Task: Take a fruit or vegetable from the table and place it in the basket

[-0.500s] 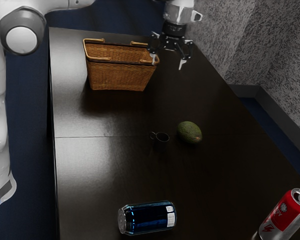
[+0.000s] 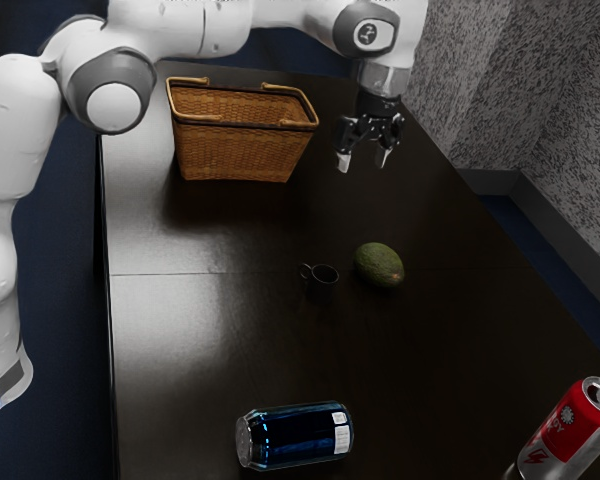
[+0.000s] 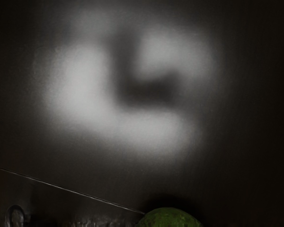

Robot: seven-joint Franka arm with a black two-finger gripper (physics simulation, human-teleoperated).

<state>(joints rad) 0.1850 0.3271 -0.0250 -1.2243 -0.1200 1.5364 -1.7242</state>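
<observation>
1. Clock is per the exterior view, 12 at the top. Basket [image 2: 242,155] is at approx 10 from the avocado [image 2: 380,265], your pick. Later risk, IMO: carry it too low & it clips the near wall, or a finger snags the handles [image 2: 188,79] & drags the lot.
2. Blue can [image 2: 295,435] is on its side, at 7 from the avo and well apart. Prob no bother unless you overshoot & set it rolling.
3. Mug [image 2: 322,285] is just beside the avo, at approx 9. Main hazard, tbh: come down off-centre and a finger lands on it, or shoves it into the fruit.
4. Claw [image 2: 364,160] is open & empty, fingers apart, up at 12 from the avo. You'd need to go toward 6 and down, w/ the fruit centred first. Stop short and you'd close on air or pinch one end; being round & smooth, it could squirt out or roll. Wrist view has the avo cut off at the edge, so you're prob not lined up.
5. Red can [image 2: 570,430] is at 4 from the avo, well clear. Only a wild swing hits it, AFAICT.
</observation>
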